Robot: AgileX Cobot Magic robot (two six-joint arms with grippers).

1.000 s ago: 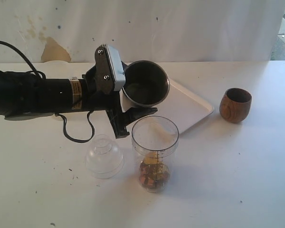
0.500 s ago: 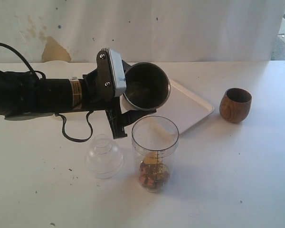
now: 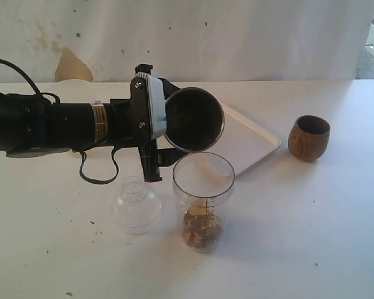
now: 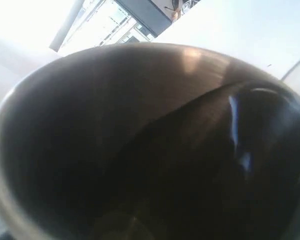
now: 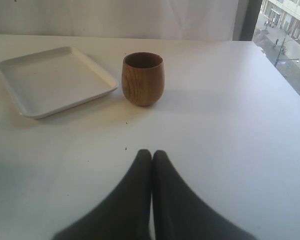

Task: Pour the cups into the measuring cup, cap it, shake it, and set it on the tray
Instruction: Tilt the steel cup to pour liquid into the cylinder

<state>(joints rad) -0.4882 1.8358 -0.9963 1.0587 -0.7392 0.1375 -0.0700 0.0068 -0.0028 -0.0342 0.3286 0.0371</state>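
My left gripper (image 3: 174, 121) is shut on the steel tumbler (image 3: 193, 119), holding it tipped on its side just above the measuring cup (image 3: 203, 199). The tumbler's dark inside (image 4: 150, 150) fills the left wrist view and hides the fingers there. The measuring cup stands upright and uncapped, with brownish bits at its bottom. The brown wooden cup (image 3: 309, 137) stands upright at the right, also seen as the wooden cup (image 5: 143, 79) beside the tray (image 5: 55, 80). The white tray (image 3: 252, 140) lies behind the measuring cup. My right gripper (image 5: 151, 152) is shut on nothing, low over the table short of the wooden cup.
A clear domed plastic piece (image 3: 137, 205) sits mouth down on the table just left of the measuring cup, under my left arm. A black cable (image 3: 100, 174) loops below the arm. The white table's far edge meets a stained wall.
The left gripper has rolled the steel tumbler further over, so its mouth now faces more forward and down above the measuring cup. The right gripper has not moved.
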